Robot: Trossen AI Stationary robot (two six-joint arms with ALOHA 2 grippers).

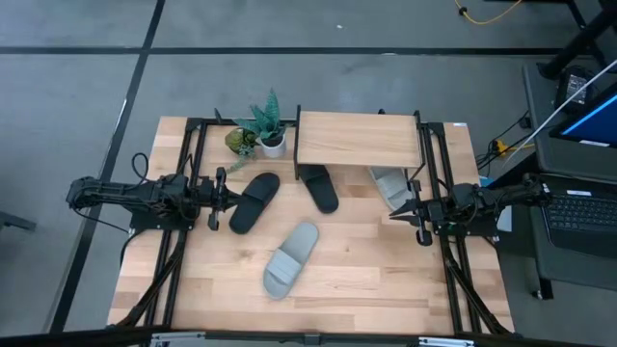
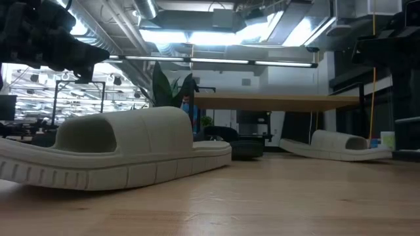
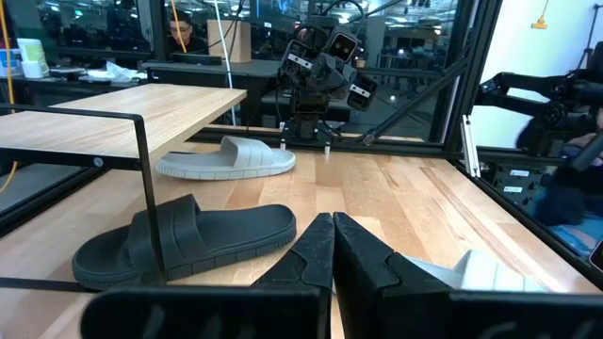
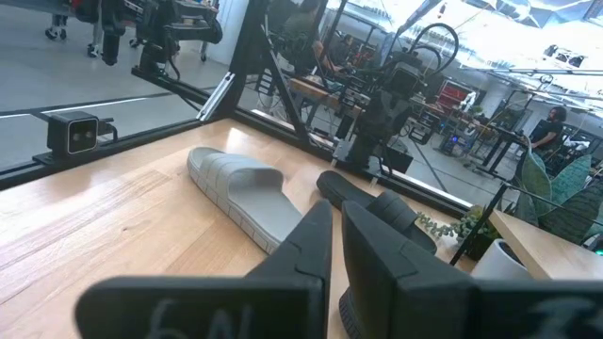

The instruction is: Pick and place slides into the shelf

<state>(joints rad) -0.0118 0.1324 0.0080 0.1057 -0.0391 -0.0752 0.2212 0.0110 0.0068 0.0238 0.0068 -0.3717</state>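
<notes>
The shelf [image 1: 357,140] stands at the table's far side. One black slide [image 1: 321,186] and one grey slide [image 1: 390,185] lie on the table, partly under its top board. A second black slide [image 1: 255,200] lies left of centre. A second grey slide [image 1: 291,258] lies sole down at mid-table and fills the left half of the low view [image 2: 111,151]. My left gripper [image 1: 224,193] hovers level at the left edge, shut and empty, beside the second black slide. My right gripper [image 1: 410,209] hovers level at the right edge, shut and empty, near the grey slide under the shelf.
A potted plant [image 1: 265,125] and a small green plant [image 1: 239,142] stand left of the shelf at the far edge. Black frame rails [image 1: 178,241] run along both sides of the table. Bare wood lies at the near side around the mid-table grey slide.
</notes>
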